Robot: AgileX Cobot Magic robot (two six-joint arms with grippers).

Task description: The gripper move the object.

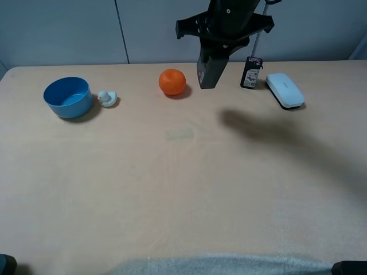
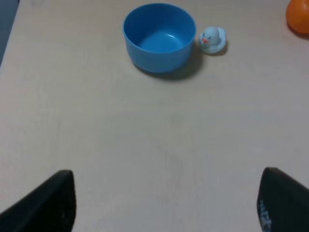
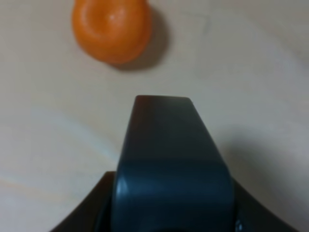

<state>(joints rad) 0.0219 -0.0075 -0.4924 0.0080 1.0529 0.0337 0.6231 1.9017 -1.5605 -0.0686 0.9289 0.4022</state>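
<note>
My right gripper (image 1: 221, 44) reaches down from above at the back of the table and is shut on the top of the tall dark bottle (image 1: 209, 70). The bottle hangs slightly tilted, just right of the orange ball (image 1: 172, 81). Its cap is hidden in the gripper, and I cannot tell whether its base touches the table. In the right wrist view the bottle's dark body (image 3: 171, 159) fills the middle between the black fingers (image 3: 99, 208), with the ball (image 3: 112, 30) beyond it. My left gripper (image 2: 164, 208) is open and empty over bare table.
A small black packet with a red-white label (image 1: 251, 72) and a white case (image 1: 284, 90) lie right of the bottle. A blue bowl (image 1: 67, 97) and a small duck toy (image 1: 107, 98) stand at the back left, also in the left wrist view (image 2: 159, 36).
</note>
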